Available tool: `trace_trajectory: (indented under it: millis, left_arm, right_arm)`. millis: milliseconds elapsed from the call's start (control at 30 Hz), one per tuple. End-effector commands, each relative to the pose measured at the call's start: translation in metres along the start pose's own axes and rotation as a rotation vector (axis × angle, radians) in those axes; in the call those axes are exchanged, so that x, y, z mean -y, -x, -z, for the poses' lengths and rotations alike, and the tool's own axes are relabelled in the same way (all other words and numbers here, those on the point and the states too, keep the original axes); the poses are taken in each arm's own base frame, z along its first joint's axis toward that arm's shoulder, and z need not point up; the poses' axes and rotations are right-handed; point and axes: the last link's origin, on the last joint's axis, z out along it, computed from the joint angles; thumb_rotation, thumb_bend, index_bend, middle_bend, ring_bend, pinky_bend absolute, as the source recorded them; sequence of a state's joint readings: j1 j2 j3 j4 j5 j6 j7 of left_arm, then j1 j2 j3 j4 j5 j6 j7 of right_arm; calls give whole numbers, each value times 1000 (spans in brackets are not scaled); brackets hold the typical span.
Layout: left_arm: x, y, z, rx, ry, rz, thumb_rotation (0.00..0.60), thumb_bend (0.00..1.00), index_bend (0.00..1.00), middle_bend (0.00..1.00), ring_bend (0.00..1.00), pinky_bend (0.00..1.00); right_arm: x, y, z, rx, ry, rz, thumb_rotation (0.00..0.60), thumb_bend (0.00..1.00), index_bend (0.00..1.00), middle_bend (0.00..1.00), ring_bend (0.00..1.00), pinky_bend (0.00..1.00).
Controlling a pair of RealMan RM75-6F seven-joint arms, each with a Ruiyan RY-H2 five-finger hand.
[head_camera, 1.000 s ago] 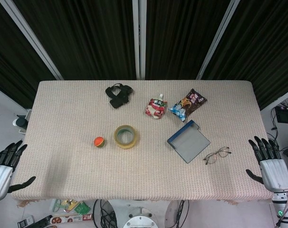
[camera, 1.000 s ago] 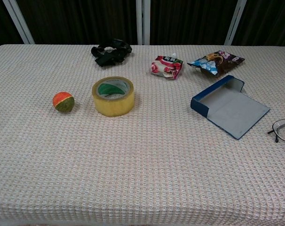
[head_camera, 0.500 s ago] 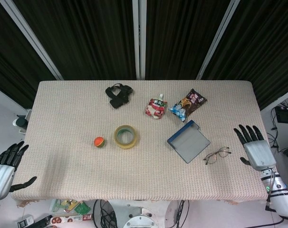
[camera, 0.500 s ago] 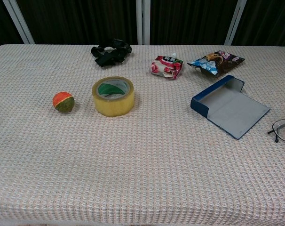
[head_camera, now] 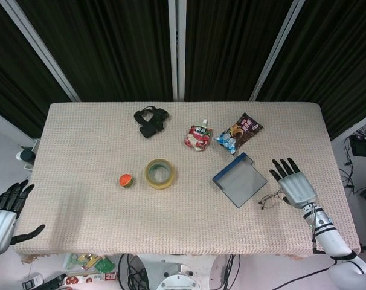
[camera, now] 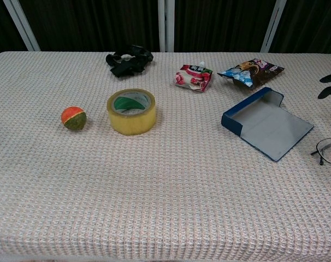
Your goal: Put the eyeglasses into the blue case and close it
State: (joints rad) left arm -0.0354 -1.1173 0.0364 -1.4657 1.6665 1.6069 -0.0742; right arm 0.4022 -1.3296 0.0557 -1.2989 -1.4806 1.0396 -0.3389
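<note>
Right now we are seeing the eyeglasses [head_camera: 273, 197] lying on the tabletop [head_camera: 80, 151] just right of the open blue case [head_camera: 240, 180]. We are judging them light, thin-wired and fragile, best pinched at the bridge or a temple. Our right robot hand [head_camera: 293, 184] is hovering over their right side, fingers spread wide, holding nothing. Left robot hand [head_camera: 5, 212] is hanging off the tabletop edge, also empty and spread.

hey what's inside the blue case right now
Nothing shows inside the blue case: it lies open and only its grey lining is visible. The eyeglasses lie on the table beside it, partly covered in the head view by the right hand above them.
</note>
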Motion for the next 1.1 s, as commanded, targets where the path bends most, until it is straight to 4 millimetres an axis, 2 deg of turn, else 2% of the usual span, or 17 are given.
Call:
trace_trajectory:
  millis: [33,367,633,1100]
  left_arm:
    - [1,1,1,3,-5,-1,472,127,31,35,57,193]
    - [3,1,1,12,-11,-3,471,127,31,35,57,193]
    - [2,2,0,22,-10,-5,469,127,32,35,57,193]
    - [2,0,-1,27,-7,-7,470,127,32,36,57,193]
  right_arm:
    - [4,4,-5,-1,-12,-6,600,75,202,0,0,0]
    - [13,14,-12,10,-40,-15,600,126,278,0,0,0]
    - [15,17,-12,23,-52,-18,600,171,381,0,0,0]
    - [15,19,-12,31,-60,-35,600,230,463,0,0,0]
